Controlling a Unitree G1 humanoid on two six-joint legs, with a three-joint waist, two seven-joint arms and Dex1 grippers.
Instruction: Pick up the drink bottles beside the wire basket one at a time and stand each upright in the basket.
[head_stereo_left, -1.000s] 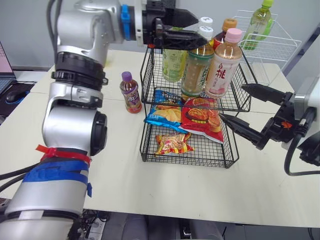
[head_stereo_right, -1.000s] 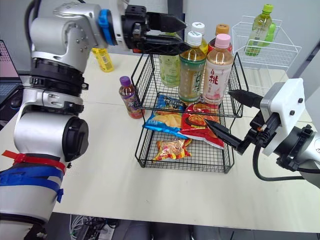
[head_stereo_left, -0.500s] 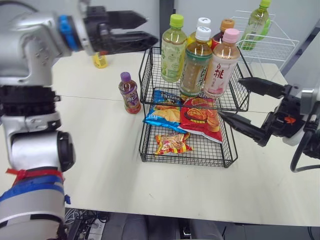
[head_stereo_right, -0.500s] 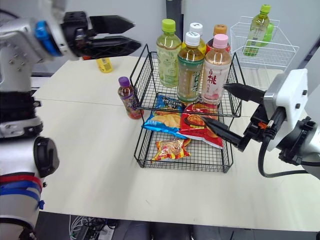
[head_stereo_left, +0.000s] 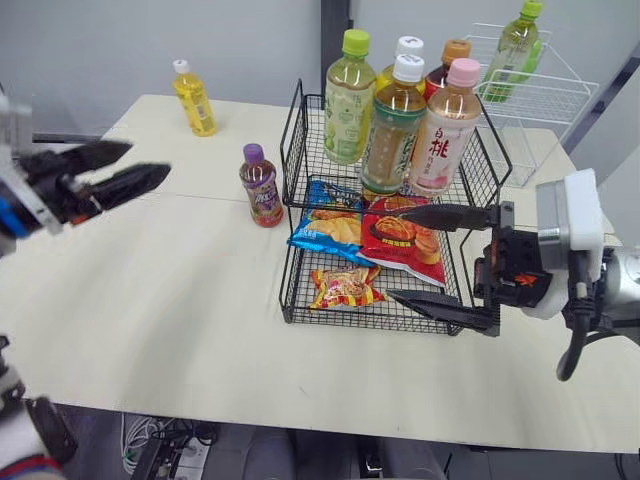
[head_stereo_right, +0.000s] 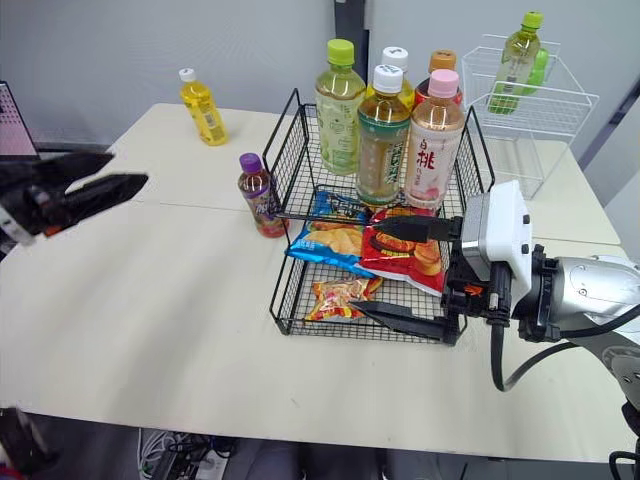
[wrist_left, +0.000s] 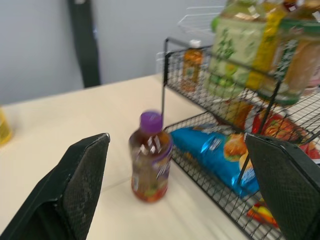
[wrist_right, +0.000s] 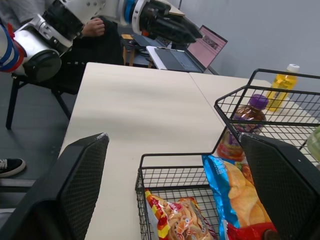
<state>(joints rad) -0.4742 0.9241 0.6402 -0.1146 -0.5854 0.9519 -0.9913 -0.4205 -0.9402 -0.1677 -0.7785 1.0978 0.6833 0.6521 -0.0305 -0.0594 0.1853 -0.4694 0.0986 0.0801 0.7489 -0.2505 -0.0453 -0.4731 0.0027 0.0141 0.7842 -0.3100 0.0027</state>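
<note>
Both jaws gape wide with nothing in them. From my head, my left jaws hang over the smooth, pale desk (head_stereo_left: 200, 300), well to the left of the black wire basket (head_stereo_left: 296, 140). My right jaws sit at its front right corner, the slim tapered fingers (head_stereo_left: 440, 215) spread from top tier to bottom. The purple-capped bottle (head_stereo_left: 261, 186) stands upright on the desk just beside the basket's left wall, and the yellow bottle (head_stereo_left: 193, 97) stands farther back, well apart. Five tall plastic bottles (head_stereo_left: 392, 130) stand upright in the top tier, with glossy snack bags (head_stereo_left: 400, 240) lying below. At my left wrist, the stippled black fingers (wrist_left: 82, 185) frame that squat, round purple-capped bottle, and a shiny blue crisp bag (wrist_left: 220, 152) lies behind the mesh. At my right wrist, the same rough-textured fingers (wrist_right: 75, 190) flank the lower tier's corner, where a crinkled yellow-red packet (wrist_right: 175, 217) lies. The purple-capped bottle shows through the wires.
</note>
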